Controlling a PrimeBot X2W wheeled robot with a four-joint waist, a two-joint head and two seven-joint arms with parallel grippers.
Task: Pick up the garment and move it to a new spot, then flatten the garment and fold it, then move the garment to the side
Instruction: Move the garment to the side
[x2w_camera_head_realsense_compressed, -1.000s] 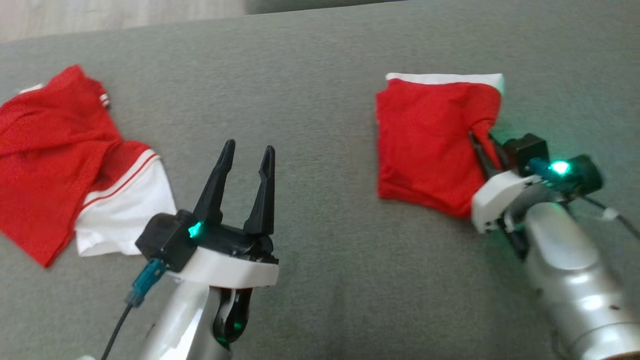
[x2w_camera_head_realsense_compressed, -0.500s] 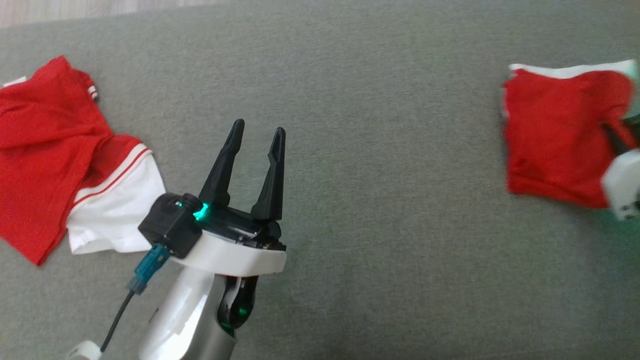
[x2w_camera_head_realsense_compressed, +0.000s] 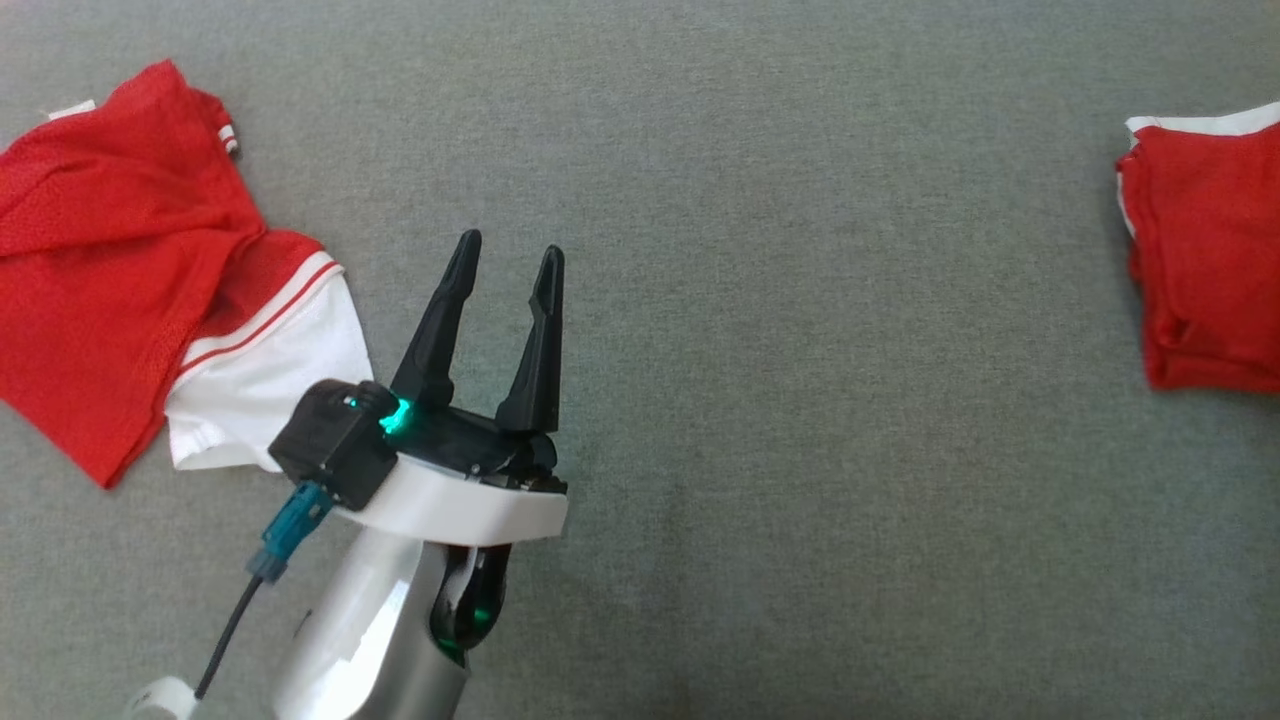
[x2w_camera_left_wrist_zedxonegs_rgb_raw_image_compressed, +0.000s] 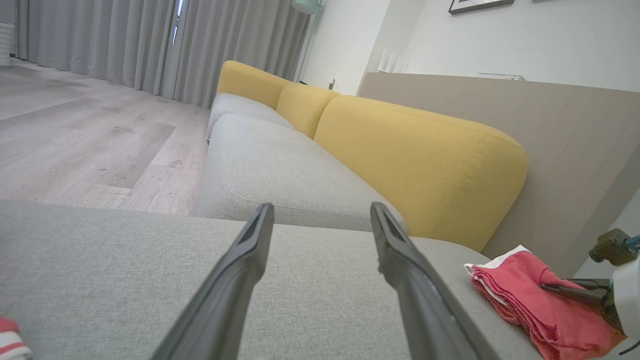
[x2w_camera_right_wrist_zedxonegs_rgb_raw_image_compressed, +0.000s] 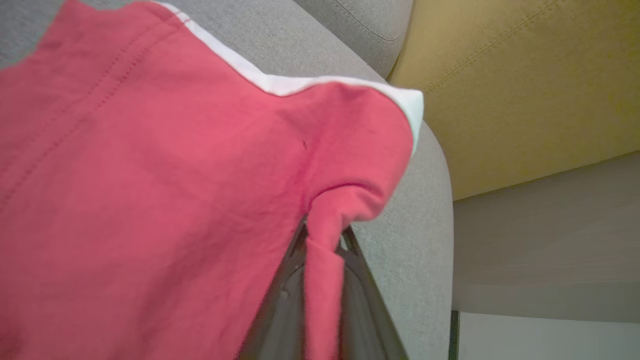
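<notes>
Red smooth cloth in a compact stack is lying at the right edge of the head view: the folded garment (x2w_camera_head_realsense_compressed: 1205, 260), resting on the grey cushion (x2w_camera_head_realsense_compressed: 760, 400). I am pinching 1 fold along the right side of it with the right gripper (x2w_camera_right_wrist_zedxonegs_rgb_raw_image_compressed: 322, 235). Its 2 fingers are clamped on a red pleat below the white trim, I judge so that the folds travel together during the sideways move. I am letting the left gripper (x2w_camera_head_realsense_compressed: 510, 250) hang released and empty at lower centre-left, since this step needs 1 arm. A crumpled red-and-white shirt (x2w_camera_head_realsense_compressed: 130, 300) is lying at upper left, well apart.
</notes>
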